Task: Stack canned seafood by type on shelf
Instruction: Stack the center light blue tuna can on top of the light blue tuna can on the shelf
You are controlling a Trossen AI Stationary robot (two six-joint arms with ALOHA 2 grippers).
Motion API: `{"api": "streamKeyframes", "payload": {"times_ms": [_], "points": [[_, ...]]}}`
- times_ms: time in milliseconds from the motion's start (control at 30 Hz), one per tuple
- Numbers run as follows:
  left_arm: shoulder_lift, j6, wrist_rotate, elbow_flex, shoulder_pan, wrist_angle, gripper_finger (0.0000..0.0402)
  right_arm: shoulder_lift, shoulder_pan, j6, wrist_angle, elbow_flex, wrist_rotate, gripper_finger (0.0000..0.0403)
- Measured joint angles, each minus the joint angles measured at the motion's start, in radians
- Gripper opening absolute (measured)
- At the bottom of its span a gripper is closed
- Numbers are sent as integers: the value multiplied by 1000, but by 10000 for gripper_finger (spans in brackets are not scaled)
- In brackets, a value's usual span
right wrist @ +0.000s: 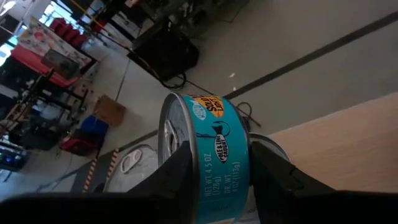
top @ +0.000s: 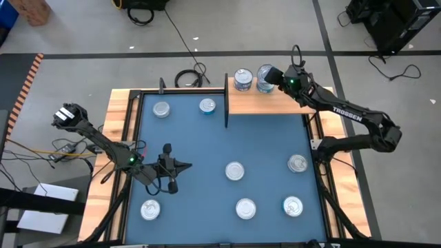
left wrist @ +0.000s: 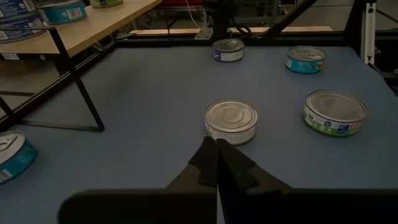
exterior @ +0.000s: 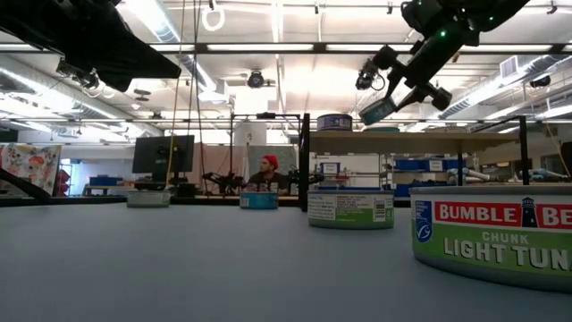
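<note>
Right gripper (top: 270, 77), seen from above, hangs over the light wooden shelf with thin black posts (top: 289, 105) at the far edge of the blue mat (top: 207, 151), its fingers closed on a short round teal-labelled tin (top: 264, 78) just beside a stack of silver-topped tins (top: 242, 80) already standing there; the left gripper (top: 180, 165) waits low over the mat's left side, pinched shut on nothing. From table height, the held tin (exterior: 379, 111) is tilted and clear above the shelf board (exterior: 411, 139), with loose green-labelled tuna cans (exterior: 350, 207) in the foreground. Past the left wrist's closed fingers (left wrist: 217, 167), a plain silver can (left wrist: 231, 121) sits near on the mat. Past the right wrist, the dark fingers (right wrist: 273, 171) clamp the teal tin (right wrist: 208, 149) by its label, rim tipped sideways. Placing it well probably means levelling the tin first, then lowering it squarely onto a matching teal tin before letting go, so it neither slides off nor knocks the neighbouring stack.
</note>
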Motion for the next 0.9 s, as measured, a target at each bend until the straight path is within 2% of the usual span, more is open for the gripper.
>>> {"api": "streamKeyframes", "payload": {"times_ms": [333,667,800,900], "points": [[0,0,0,0,0,0,0,36,-4,14,-4,0,-26,122],[0,1,26,0,6,1,1,40,-7,125,-7,0,-41,122],[0,56,104,0,50,24,1,40,-7,139,-6,0,-41,122],[0,105,206,0,106,53,1,40,-7,164,-6,0,-41,122]]}}
